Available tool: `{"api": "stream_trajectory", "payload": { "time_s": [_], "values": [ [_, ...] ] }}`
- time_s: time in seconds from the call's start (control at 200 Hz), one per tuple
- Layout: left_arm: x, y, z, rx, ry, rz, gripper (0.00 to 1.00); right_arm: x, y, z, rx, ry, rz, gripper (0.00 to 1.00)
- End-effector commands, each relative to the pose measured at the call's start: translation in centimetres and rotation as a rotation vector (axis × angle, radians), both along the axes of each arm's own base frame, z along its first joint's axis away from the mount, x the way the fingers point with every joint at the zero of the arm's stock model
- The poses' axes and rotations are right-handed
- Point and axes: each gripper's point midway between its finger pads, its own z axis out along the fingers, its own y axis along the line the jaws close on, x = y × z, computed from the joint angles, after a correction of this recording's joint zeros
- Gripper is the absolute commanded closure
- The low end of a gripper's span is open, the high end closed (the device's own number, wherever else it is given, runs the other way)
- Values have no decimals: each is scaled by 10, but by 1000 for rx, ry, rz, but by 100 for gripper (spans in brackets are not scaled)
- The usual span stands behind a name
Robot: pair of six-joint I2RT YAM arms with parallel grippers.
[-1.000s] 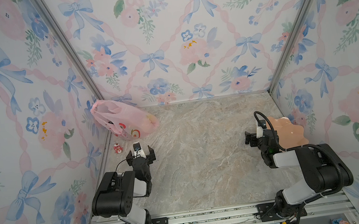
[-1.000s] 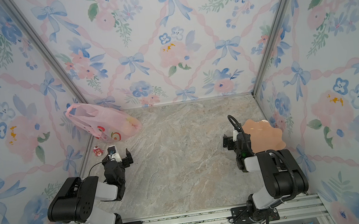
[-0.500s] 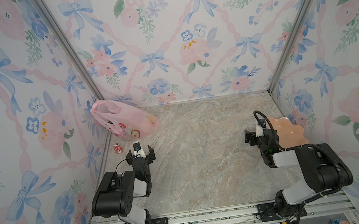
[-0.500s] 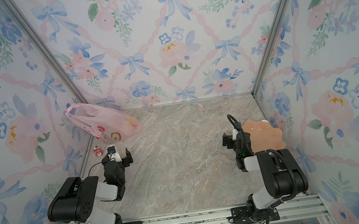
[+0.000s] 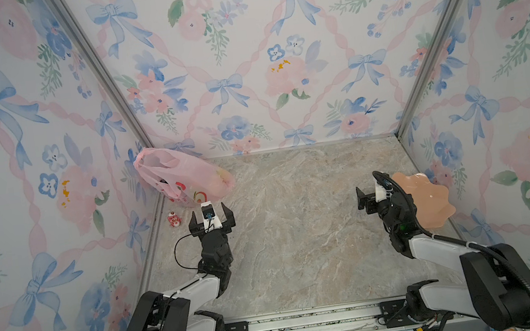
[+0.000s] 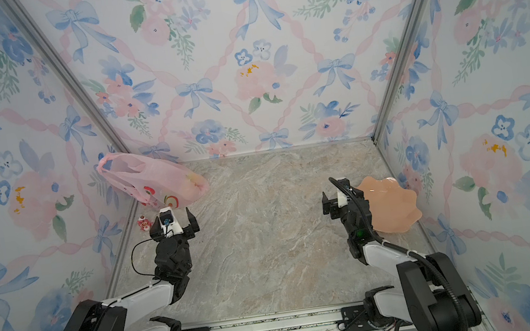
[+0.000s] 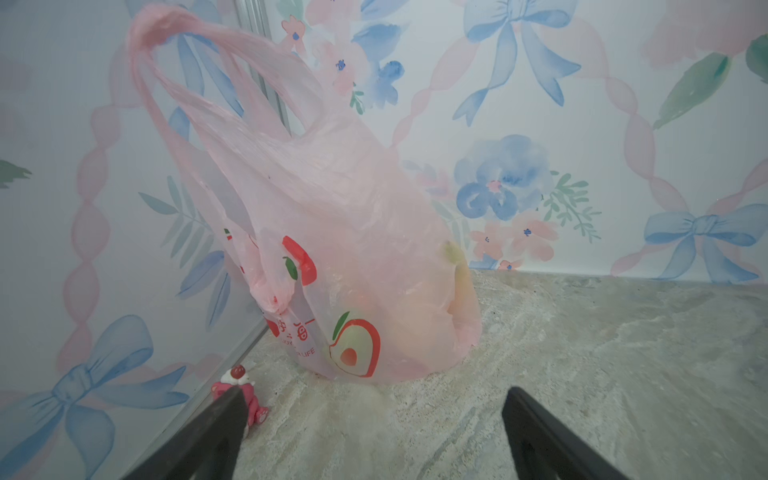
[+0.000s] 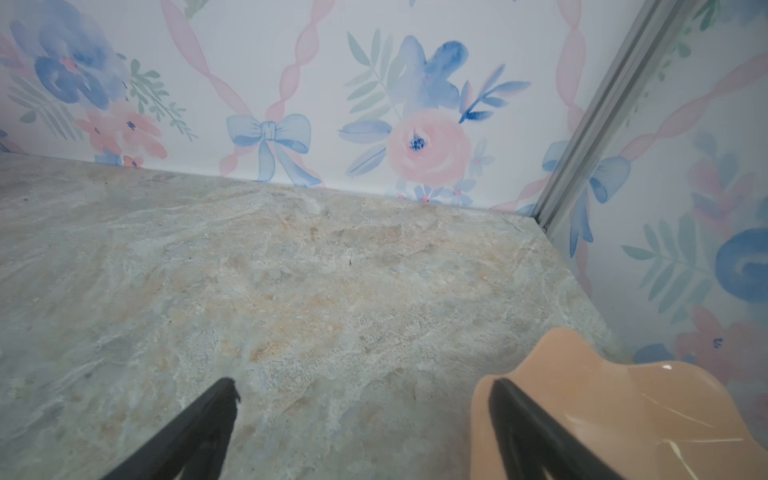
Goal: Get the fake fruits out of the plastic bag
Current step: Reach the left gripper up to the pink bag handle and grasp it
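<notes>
Both grippers have risen: we find left gripper (image 7: 374,397) and right gripper (image 8: 362,384) wide, empty; fake fruits (image 7: 415,332) still inside plastic bag (image 7: 332,208), far left.

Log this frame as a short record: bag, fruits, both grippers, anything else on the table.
bag: pink, upright in far left corner, handles up
fruits: inside bag, dim shapes through plastic; none outside
left gripper: jaws open, empty, facing bag, apart from it
right gripper: jaws open, empty, at plate's edge
plate: peach, empty, far right of table
figurine: on table, beside bag
</notes>
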Motion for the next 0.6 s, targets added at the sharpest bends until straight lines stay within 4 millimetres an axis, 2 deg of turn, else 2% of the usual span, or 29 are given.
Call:
{"api": "stream_trajectory", "payload": {
  "time_s": [0.0, 0.14, 0.225, 0.285, 0.4, 0.495, 0.555, 0.565, 0.595],
  "values": [
    [-1, 14, 10, -141, 80, 106, 2, -14, 4, 33, 79, -16, 13, 3],
    [-11, 6, 21, -322, 12, 5, 2, -36, -7, 78, 187, -41, -49, 3],
    [-8, -3, 31, -431, -24, -149, 2, -47, -24, 89, 286, -14, -138, 3],
    [-1, -7, 40, -452, -21, -193, 2, -56, -35, 89, 365, 22, -191, 3],
    [17, -4, 58, -405, 21, -150, 2, -60, -40, 85, 469, 43, -207, 3],
    [28, 14, 66, -373, 50, -32, 2, -58, -35, 80, 488, 81, -178, 3],
    [35, 30, 62, -363, 86, 46, 2, -57, -31, 75, 494, 106, -165, 3],
    [38, 32, 70, -367, 75, 50, 2, -56, -30, 74, 497, 109, -161, 3],
    [42, 40, 72, -376, 77, 71, 2, -54, -28, 71, 502, 120, -153, 3]
  ]
}}
